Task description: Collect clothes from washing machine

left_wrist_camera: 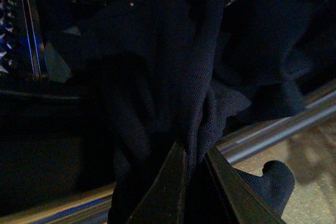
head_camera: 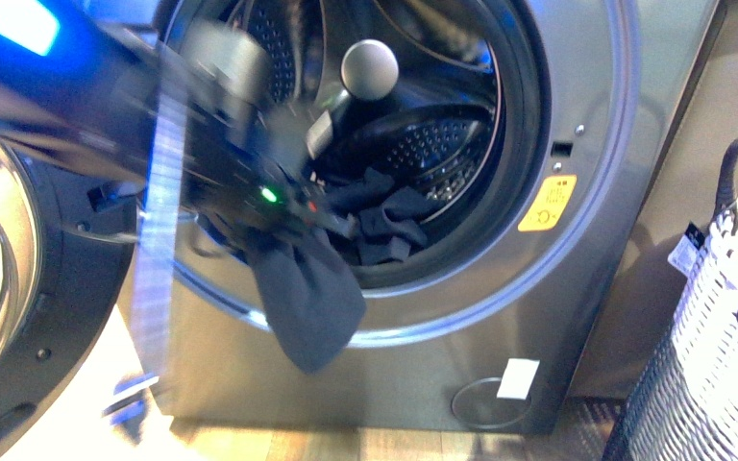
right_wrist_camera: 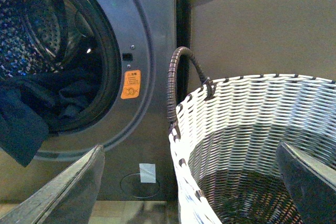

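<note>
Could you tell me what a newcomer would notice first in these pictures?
The dark navy clothes spill out of the washing machine over its lower rim, pinched in the shut left gripper. The left arm, blurred, crosses in front of the drum. To the right stands a white woven basket, faced by the open right gripper.

- The left gripper [left_wrist_camera: 195, 156] pinches a fold of the clothes [left_wrist_camera: 157, 72]; its 2 dark fingers [left_wrist_camera: 169, 190] stand close together with the fabric between them.
- The fabric is dark navy and plain, and it spreads away from the fingertips in soft folds.
- The shiny metal rim of the washing machine [left_wrist_camera: 278, 132] runs across beside the fingertips, and 1 end of the fabric hangs over it.
- Beyond the fabric, small parts of the perforated drum [left_wrist_camera: 10, 30] shine in the dark.
- A pale floor [left_wrist_camera: 315, 177] shows beside the fingers.
</note>
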Robot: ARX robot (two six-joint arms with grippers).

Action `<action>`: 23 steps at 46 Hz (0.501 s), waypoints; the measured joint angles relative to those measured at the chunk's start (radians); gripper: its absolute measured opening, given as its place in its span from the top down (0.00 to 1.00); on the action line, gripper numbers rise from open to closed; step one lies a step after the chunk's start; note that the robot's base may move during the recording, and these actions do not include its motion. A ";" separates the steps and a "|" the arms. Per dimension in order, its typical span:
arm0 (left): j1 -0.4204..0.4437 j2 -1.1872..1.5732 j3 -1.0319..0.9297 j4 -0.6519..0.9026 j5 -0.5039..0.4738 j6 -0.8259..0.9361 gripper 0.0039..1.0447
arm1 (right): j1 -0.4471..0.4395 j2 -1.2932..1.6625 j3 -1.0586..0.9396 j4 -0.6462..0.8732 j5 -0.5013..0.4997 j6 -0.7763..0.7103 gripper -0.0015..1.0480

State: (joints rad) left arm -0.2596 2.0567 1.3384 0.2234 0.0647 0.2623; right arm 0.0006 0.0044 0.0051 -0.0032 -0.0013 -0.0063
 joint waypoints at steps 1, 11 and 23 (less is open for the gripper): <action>-0.002 -0.023 -0.021 0.008 0.011 0.000 0.94 | 0.000 0.000 0.000 0.000 0.000 0.000 0.07; -0.011 -0.249 -0.208 0.056 0.097 0.000 0.94 | 0.000 0.000 0.000 0.000 0.000 0.000 0.07; 0.024 -0.606 -0.349 0.035 0.229 -0.024 0.94 | 0.000 0.000 0.000 0.000 0.000 0.000 0.07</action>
State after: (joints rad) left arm -0.2359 1.4506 0.9890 0.2581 0.2932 0.2386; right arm 0.0006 0.0044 0.0051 -0.0032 -0.0013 -0.0063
